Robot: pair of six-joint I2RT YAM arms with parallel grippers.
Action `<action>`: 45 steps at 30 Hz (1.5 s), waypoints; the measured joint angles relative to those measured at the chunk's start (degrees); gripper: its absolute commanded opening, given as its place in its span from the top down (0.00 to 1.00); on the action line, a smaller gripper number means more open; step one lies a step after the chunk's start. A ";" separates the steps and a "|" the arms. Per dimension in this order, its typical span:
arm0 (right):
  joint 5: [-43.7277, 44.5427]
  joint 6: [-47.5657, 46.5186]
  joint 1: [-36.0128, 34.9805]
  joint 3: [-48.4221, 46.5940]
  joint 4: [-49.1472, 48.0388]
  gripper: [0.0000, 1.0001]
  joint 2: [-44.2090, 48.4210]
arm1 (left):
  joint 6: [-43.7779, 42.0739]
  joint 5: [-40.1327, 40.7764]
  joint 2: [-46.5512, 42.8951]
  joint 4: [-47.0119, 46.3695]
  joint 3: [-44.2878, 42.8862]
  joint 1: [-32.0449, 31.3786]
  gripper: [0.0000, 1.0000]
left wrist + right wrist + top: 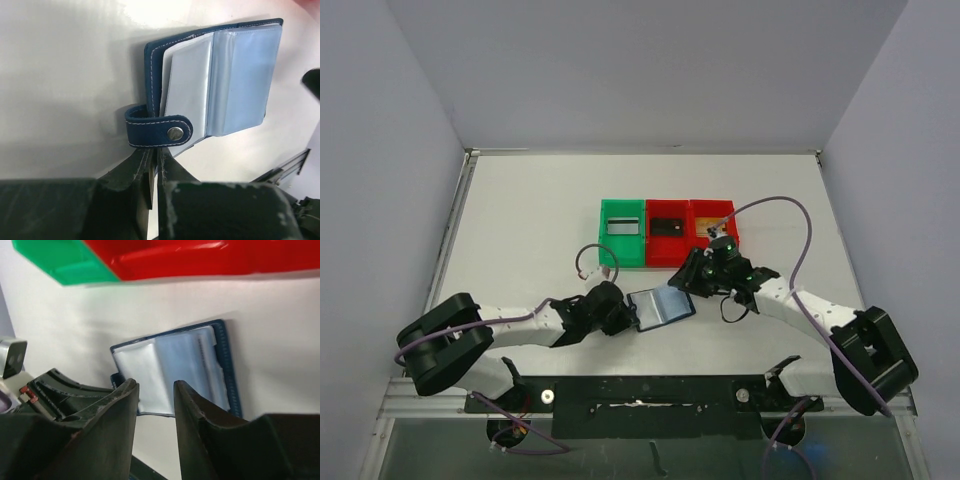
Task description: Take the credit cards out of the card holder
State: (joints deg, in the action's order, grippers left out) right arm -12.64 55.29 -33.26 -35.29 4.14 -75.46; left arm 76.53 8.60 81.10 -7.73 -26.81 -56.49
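Note:
The card holder (662,308) lies open in front of the bins, a navy wallet (240,75) with pale blue sleeves (185,365); I see no card in the sleeves. A silver-grey credit card (622,227) lies in the green bin, a black one (667,227) in the middle red bin, a gold-tan one (706,232) in the right red bin. My left gripper (154,150) is shut, its tips against the lower edge of the snap strap (159,131); whether the strap is pinched I cannot tell. My right gripper (155,385) hovers open and empty over the wallet's far side.
The green bin (606,250) and two red bins (665,258) stand side by side behind the wallet. The right arm's purple cable (800,230) loops over the table's right half. Grey walls close off the left, right and back.

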 measured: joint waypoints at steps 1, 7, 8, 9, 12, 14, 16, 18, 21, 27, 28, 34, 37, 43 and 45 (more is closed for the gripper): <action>0.74 -0.68 1.64 0.00 1.38 0.60 1.46 | -1.44 -0.02 0.35 0.52 -0.74 0.09 1.00; 1.60 -4.42 6.86 0.15 7.06 0.56 3.96 | -9.27 -0.11 2.51 4.20 -5.73 0.35 1.00; 1.09 -4.81 6.95 0.33 7.43 0.55 3.96 | -10.14 -0.13 2.60 4.70 -6.23 0.35 1.00; 0.46 -5.16 6.97 0.59 7.63 0.55 3.96 | -11.15 -0.22 2.62 5.18 -6.64 0.35 1.00; -0.92 -5.42 6.97 1.36 8.13 0.52 4.00 | -13.14 -0.28 2.62 5.81 -7.13 0.35 1.00; -1.62 -5.44 6.95 1.92 8.48 0.51 4.00 | -14.27 -0.33 2.62 6.25 -7.10 0.35 1.00; -2.21 -5.46 6.97 2.32 8.61 0.51 4.00 | -15.41 -0.52 2.60 6.43 -7.10 0.44 1.00; -3.23 -5.49 6.95 2.45 8.59 0.52 3.76 | -16.59 -1.05 2.60 6.51 -7.17 0.70 1.00; -5.05 -5.57 6.91 2.47 7.80 0.54 2.49 | -18.27 -1.79 2.60 7.26 -7.78 0.96 1.00; -6.64 -5.57 6.14 2.51 6.47 0.56 0.50 | -20.41 -2.71 2.60 7.76 -8.33 1.16 1.00; -6.73 -5.57 5.99 2.51 6.36 0.56 0.44 | -20.65 -2.89 2.60 7.80 -8.35 1.18 1.00; -6.51 -5.53 5.20 2.51 6.25 0.53 -0.96 | -21.84 -3.50 2.60 8.17 -8.70 1.22 1.00; -5.60 -5.55 4.46 2.51 6.71 0.51 -0.96 | -22.12 -3.80 2.60 8.33 -8.70 1.36 1.00; -3.41 -5.66 3.52 1.77 8.68 0.51 -0.46 | -22.75 -4.31 2.60 8.63 -8.72 1.49 1.00; -3.30 -5.81 3.52 1.75 9.05 0.51 -0.28 | -22.77 -4.37 2.60 8.83 -8.72 1.49 1.00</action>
State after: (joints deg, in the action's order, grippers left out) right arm -15.94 49.47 -29.74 -33.54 13.19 -75.75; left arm 53.76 4.23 83.70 1.10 -35.53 -55.00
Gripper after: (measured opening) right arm 0.491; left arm 0.029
